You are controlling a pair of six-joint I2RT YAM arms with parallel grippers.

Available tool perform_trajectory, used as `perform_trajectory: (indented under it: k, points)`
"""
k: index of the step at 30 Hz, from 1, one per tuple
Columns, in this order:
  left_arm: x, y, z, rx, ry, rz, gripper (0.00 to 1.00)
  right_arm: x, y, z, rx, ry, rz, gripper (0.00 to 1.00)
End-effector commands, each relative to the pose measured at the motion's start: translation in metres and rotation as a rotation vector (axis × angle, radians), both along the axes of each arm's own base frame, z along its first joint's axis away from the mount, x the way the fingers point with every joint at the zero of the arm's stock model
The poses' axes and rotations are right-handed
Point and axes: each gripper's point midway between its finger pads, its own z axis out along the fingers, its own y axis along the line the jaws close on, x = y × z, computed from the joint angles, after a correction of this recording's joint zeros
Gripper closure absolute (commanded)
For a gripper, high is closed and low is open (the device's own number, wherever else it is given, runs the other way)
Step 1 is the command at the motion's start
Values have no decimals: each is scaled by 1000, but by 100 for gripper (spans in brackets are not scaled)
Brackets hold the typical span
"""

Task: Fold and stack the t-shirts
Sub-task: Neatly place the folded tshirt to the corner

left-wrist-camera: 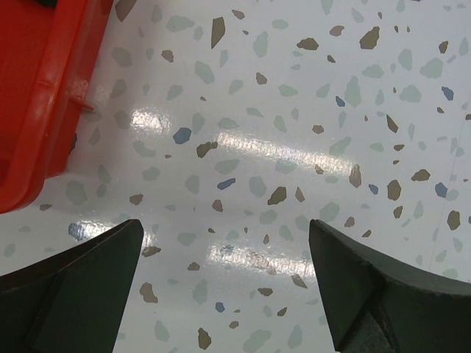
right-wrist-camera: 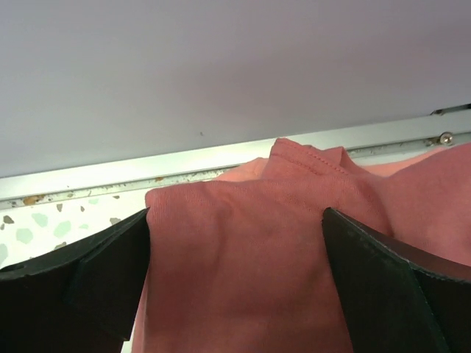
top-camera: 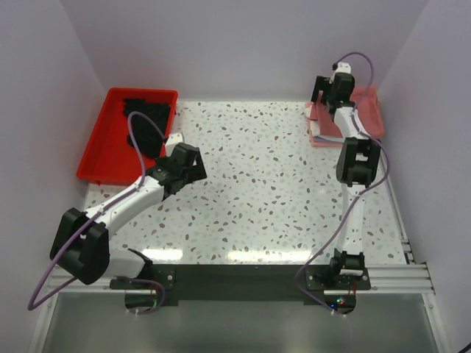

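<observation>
Black t-shirt [top-camera: 147,118] lies crumpled in the red tray [top-camera: 96,165] at the table's left edge, apparently unfolded and not yet stacked. Just beside the tray, the left gripper [left-wrist-camera: 224,235] hovers over the bare speckled table [top-camera: 257,191], jaws wide and holding nothing. At far right, a pile of pinkish t-shirts [top-camera: 372,110] rests in the back corner with a dusty-rose shirt [right-wrist-camera: 257,265] on top. The right gripper [right-wrist-camera: 235,220] hangs over that shirt, jaws spread wide with nothing clamped between them. The job looks partly done: some shirts are stacked, and at least the black one is left. The right arm [top-camera: 357,162] covers much of the pile, so its layers cannot be counted. Whether the tray holds more than one garment is unclear.
</observation>
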Motion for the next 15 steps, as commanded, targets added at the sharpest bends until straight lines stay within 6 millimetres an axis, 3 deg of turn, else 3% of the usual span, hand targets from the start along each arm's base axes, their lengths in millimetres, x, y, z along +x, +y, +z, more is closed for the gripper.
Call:
perform_trajectory:
  k: [1,4,7,12,13,15]
  points:
    - [14,-4,20,-33,-72,12,0,5,0,3,21,5,-5,1]
    - [15,-5,18,-29,-65,8,0,5,9,-10,30,22,57,1]
    - [15,-5,17,-26,-59,6,0,5,21,-3,47,11,111,1]
    - [16,-7,18,-36,-61,3,0,1,24,39,53,-63,116,1]
    - [16,-7,18,-37,-61,4,0,-1,28,58,55,-94,125,1]
    - [15,-8,19,-42,-61,0,0,-4,32,74,46,-115,133,1]
